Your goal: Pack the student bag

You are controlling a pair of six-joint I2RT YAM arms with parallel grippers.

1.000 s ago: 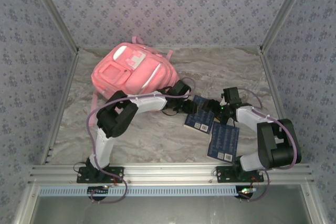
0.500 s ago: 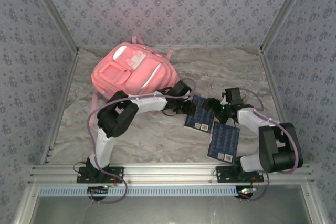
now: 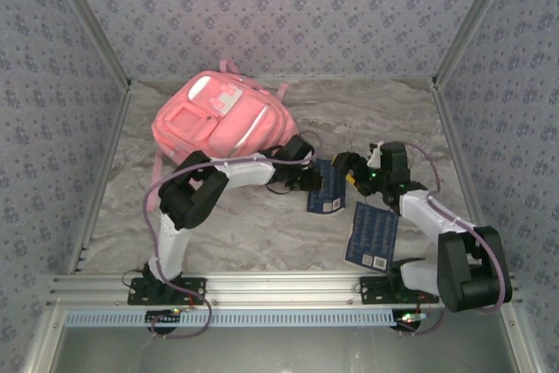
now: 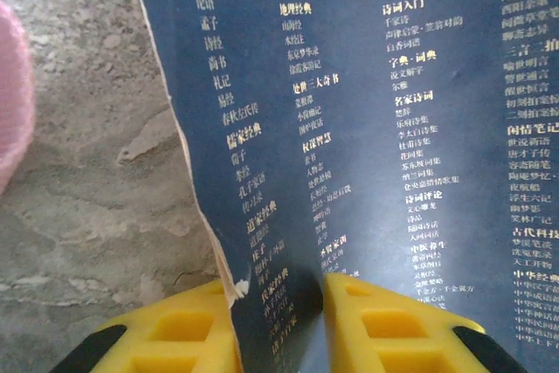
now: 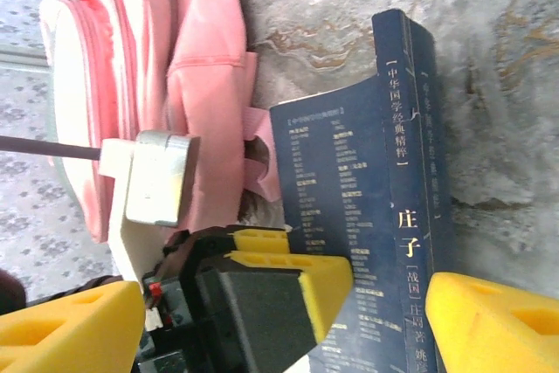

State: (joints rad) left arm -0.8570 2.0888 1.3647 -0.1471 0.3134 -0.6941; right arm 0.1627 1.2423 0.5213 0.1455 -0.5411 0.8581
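The left gripper (image 4: 279, 301) has its yellow fingers (image 4: 175, 331) drawn close together on the back cover of a dark blue book (image 3: 325, 189) printed with Chinese text. The cover runs up between the two pads, one on each face of it. From the right wrist view that cover is seen bowed up off the pages beneath, while the book's spine side is tipped up off the marble-patterned table (image 3: 262, 224). The right gripper (image 3: 347, 169) hangs just beside the far right corner of the same book with its jaws spread wide. Nothing is between its fingers (image 5: 498, 325) and they touch nothing; the book and the left gripper's fingertip show in the gap below them. The student bag (image 3: 218, 120) lies on the far left part of the table, its front pockets and white patch facing up, its nearest edge close to the left gripper and the lifted cover. A second book (image 3: 373, 235), also dark blue, lies flat nearer the right arm's base, apart from both grippers.
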